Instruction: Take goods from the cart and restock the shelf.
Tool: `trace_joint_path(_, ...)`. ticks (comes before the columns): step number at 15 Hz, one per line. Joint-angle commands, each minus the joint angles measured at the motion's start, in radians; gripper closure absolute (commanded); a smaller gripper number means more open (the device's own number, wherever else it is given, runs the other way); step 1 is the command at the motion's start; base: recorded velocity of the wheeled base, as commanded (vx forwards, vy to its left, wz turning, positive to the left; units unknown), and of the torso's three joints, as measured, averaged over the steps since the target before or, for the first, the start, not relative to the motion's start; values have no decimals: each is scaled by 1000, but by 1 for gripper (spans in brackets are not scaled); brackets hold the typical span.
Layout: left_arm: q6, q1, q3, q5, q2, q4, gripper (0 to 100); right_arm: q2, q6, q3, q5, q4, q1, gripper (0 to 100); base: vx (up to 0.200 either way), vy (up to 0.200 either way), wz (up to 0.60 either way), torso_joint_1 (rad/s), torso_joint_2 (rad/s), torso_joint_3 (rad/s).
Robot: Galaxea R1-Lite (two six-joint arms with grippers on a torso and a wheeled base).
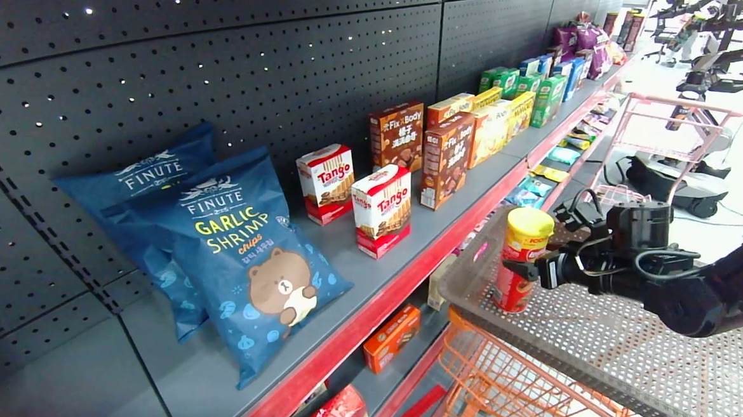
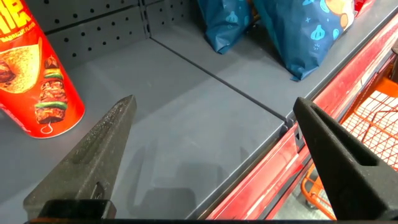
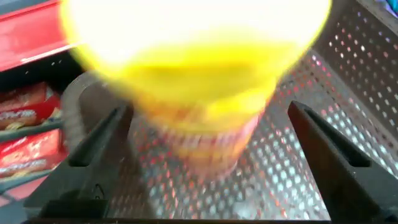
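Note:
A red can with a yellow lid [image 1: 525, 232] stands upright on the perforated top tray [image 1: 608, 348] of the orange cart. My right gripper [image 1: 516, 271] is level with its middle, open, one finger on each side; the right wrist view has the can [image 3: 199, 93] between the spread fingers [image 3: 99, 149]. My left gripper [image 2: 214, 106] hangs open and empty over a bare stretch of the grey shelf [image 2: 186, 93]. Another red can [image 2: 37, 81] with food pictures stands on that shelf beside it.
Two blue chip bags [image 1: 240, 253] lean at the shelf's left, then red-and-white wafer boxes [image 1: 382, 209] and brown boxes [image 1: 445, 160] further along. The shelf has a red front edge [image 1: 377, 313]. An orange wire basket [image 1: 501, 379] sits below the tray. A pink cart [image 1: 672, 129] stands behind.

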Motion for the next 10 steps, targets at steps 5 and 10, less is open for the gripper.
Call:
trace_joint_path(5,0,-1,0,0,0,0,0,129,4,-31,24,-71,16,0,0,0,0,0,0,0)
trace_joint_path(10,0,-1,0,0,0,0,0,198,-5,-51,25,-158,27,0,0,0,0,0,0,0)
